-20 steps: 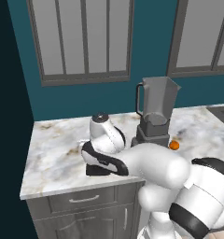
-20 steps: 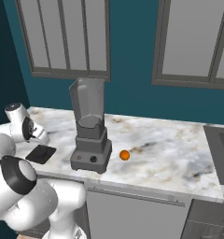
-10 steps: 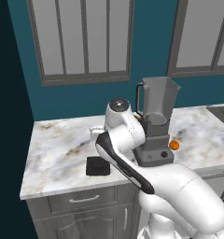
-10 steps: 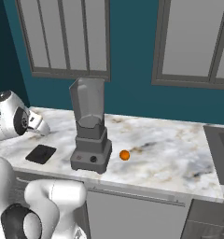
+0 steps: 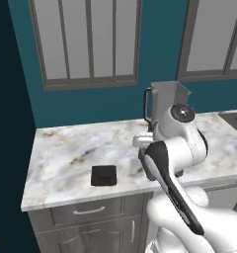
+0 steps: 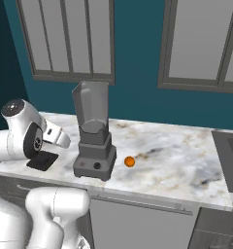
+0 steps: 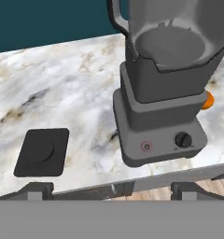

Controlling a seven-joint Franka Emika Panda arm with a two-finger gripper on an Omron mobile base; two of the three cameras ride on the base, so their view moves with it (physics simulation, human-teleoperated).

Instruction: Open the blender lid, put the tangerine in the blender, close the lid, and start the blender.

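I hold the two-finger gripper (image 7: pixel 112 189) above the near edge of the marble counter (image 5: pixel 66 153); its dark tips stand wide apart with nothing between them.

The flat black square blender lid (image 7: pixel 42 151) lies on the counter, off the pitcher and to the left of the dark grey boxy blender (image 6: pixel 94 141). The translucent pitcher's mouth is out of the hand view, above its top edge.

The small round orange tangerine (image 6: pixel 130 161) sits on the counter just right of the blender base. In the hand view it peeks out behind the base's right side (image 7: pixel 207 100), so from the hand it lies to the right and beyond the blender. It is round, with no long axis to align to.

Against a second ago: the arm has lifted off the lid and swung right toward the blender. Lid, blender and fruit are unmoved.

Judgement: lid step done; tangerine pickup next.
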